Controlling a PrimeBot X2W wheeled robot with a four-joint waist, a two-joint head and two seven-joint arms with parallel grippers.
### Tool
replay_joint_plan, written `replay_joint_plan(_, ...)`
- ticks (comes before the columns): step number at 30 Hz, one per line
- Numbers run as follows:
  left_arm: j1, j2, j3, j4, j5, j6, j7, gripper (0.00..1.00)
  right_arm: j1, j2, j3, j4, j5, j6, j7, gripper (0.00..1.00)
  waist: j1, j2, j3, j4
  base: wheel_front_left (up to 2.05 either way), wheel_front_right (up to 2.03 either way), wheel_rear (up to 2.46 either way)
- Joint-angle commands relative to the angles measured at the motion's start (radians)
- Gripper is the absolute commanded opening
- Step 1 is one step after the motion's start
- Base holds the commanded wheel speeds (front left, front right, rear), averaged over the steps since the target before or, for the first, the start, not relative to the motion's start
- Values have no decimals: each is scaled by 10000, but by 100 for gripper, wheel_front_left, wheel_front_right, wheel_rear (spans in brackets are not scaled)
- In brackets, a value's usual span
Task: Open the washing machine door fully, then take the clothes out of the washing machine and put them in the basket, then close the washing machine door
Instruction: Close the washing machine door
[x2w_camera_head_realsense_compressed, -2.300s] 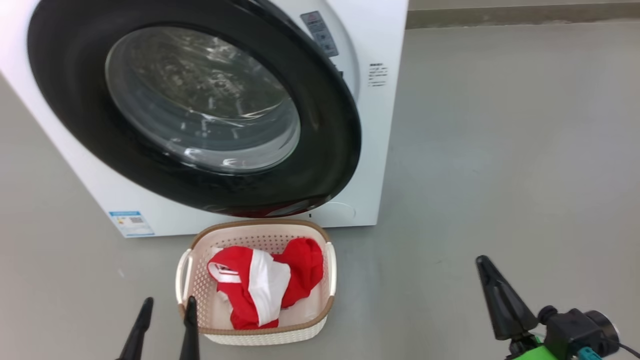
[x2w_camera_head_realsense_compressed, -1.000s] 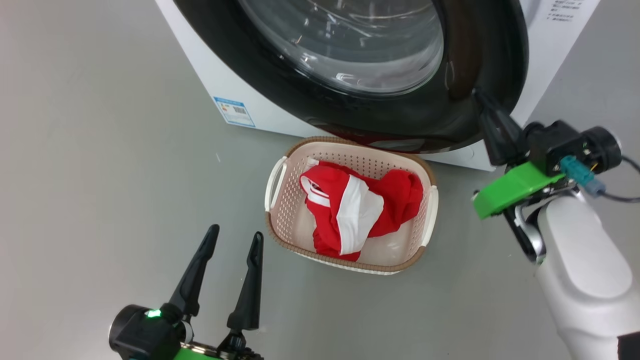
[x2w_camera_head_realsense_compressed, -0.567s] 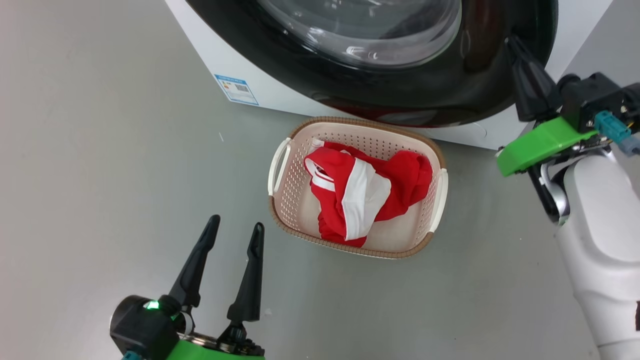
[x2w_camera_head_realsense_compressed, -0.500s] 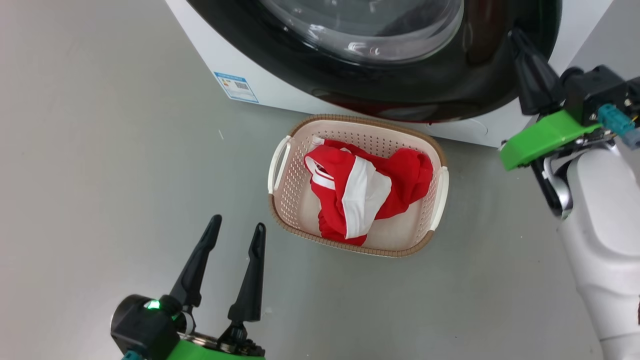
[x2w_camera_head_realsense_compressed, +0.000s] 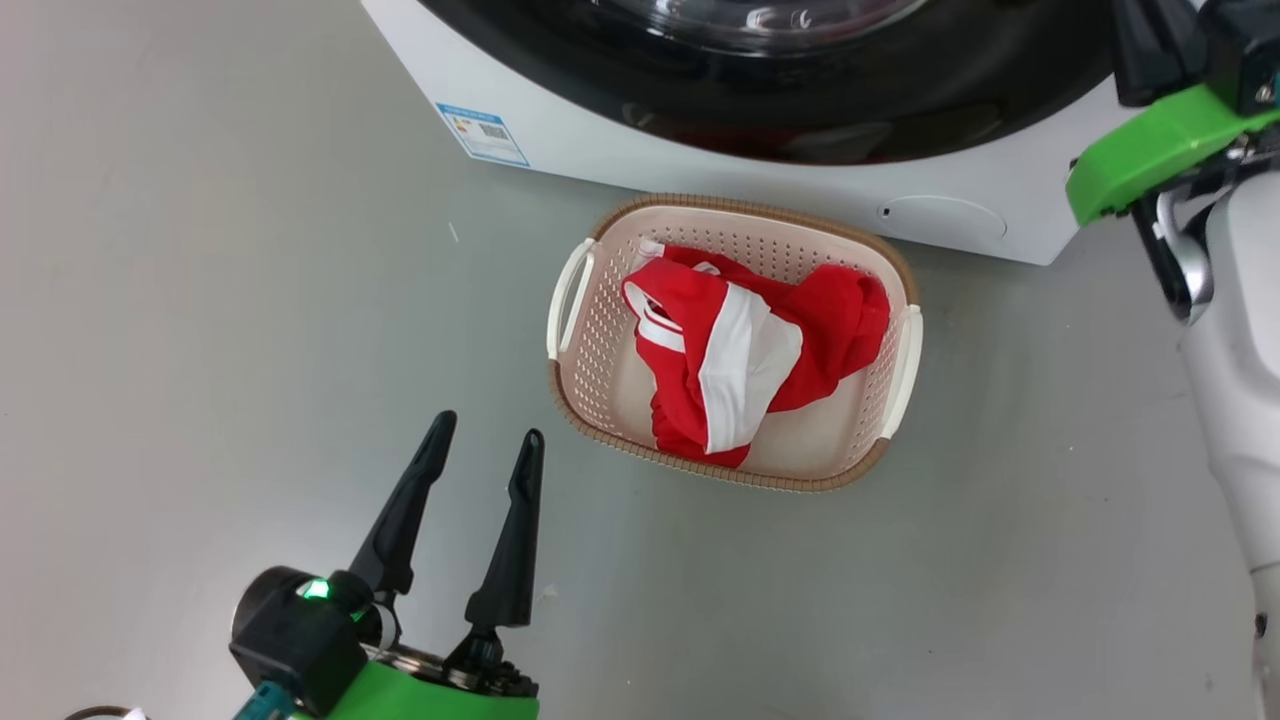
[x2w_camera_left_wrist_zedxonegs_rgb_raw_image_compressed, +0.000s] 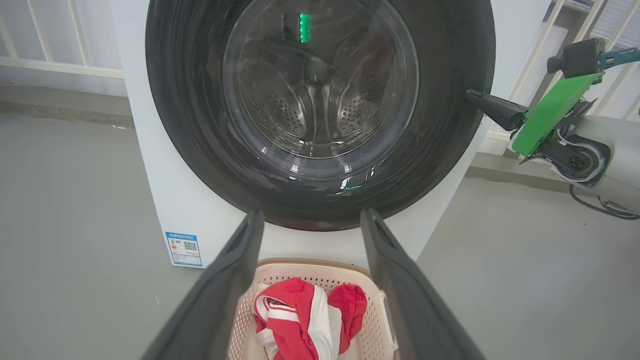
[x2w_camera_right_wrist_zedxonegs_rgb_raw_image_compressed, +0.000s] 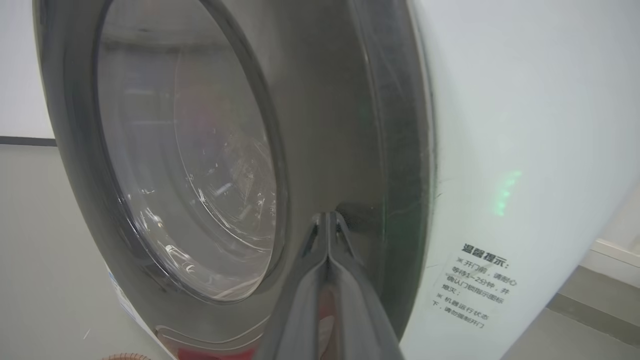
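Washing machine door (x2w_camera_left_wrist_zedxonegs_rgb_raw_image_compressed: 320, 100) looks basically shut. Right gripper (x2w_camera_right_wrist_zedxonegs_rgb_raw_image_compressed: 327, 216), fingers pinched together on nothing, touches its right rim. Left gripper (x2w_camera_head_realsense_compressed: 489, 425) hangs spread and empty, farther off by the basket (x2w_camera_head_realsense_compressed: 600, 340).

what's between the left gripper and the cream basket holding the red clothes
Nothing but bare grey floor: in the head view the open left gripper is apart from the near-left corner of the cream-white perforated plastic basket.
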Motion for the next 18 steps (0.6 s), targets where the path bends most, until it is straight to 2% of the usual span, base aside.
replay_joint_plan(1,-219,76,308,-200,3,-38,-120,100,-331,52,136,-122,-106,-11,-64,0,0,0,95,13,0,0,0)
replay_joint_plan(10,-408,72,234,-175,-97,24,-120,100,-1225,0,82,576,-390,-11,-64,0,0,0,260,-117,0,0,0)
replay_joint_plan(18,-436,71,316,-87,-160,133,-120,100,-1001,238,215,418,-321,-11,-64,0,0,0,61,-338,0,0,0)
